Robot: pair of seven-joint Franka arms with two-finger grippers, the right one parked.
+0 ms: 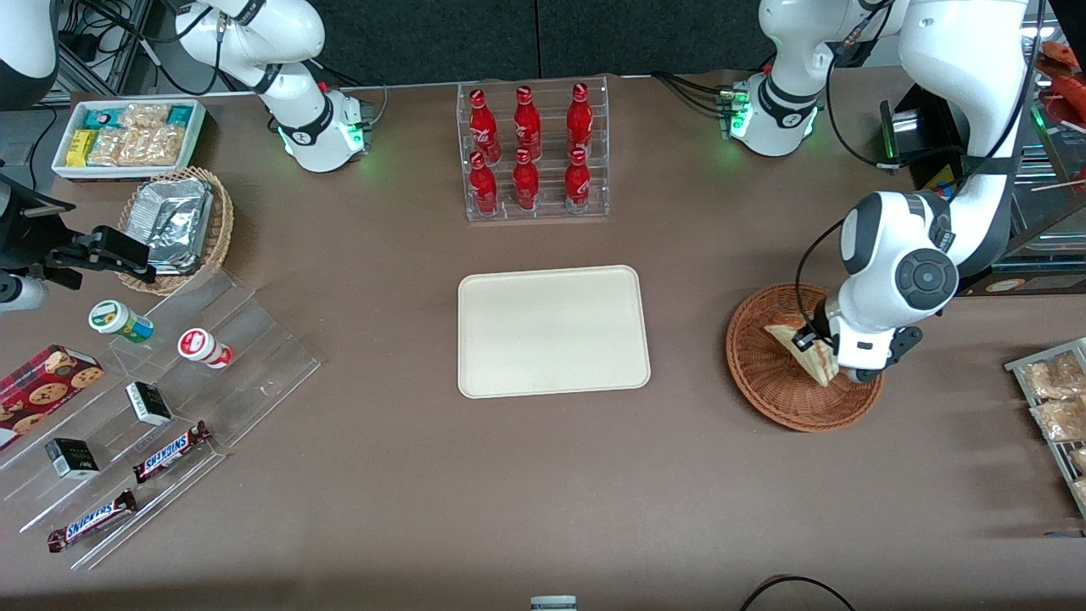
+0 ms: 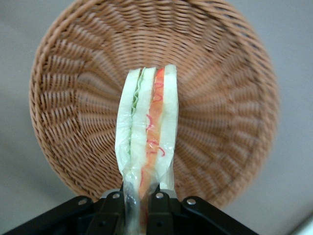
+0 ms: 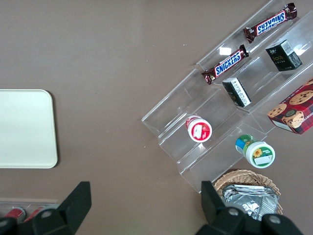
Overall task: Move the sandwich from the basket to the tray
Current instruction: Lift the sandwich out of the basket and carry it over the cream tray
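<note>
Sandwich [image 2: 146,132] hangs edge-up above the basket [image 2: 234,98], its corner pinched tight in the pincer [image 2: 141,208].

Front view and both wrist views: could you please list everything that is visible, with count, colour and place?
triangular white-bread sandwich: one, pale with red-orange and green filling, gripped above the basket
round reddish-brown wicker basket: one, toward the working arm's end
flat cream rectangular tray: one, table middle
red bottles: six, in a clear rack, farther from the front camera than the tray
tan wicker basket: one, holding silver foil packs, toward the parked arm's end
white bin: one, holding snack packets
Snickers bars: two, brown, on clear steps
small cups: two, red-lidded and green-lidded
cookie box: one, red
left gripper: shut on the sandwich
</note>
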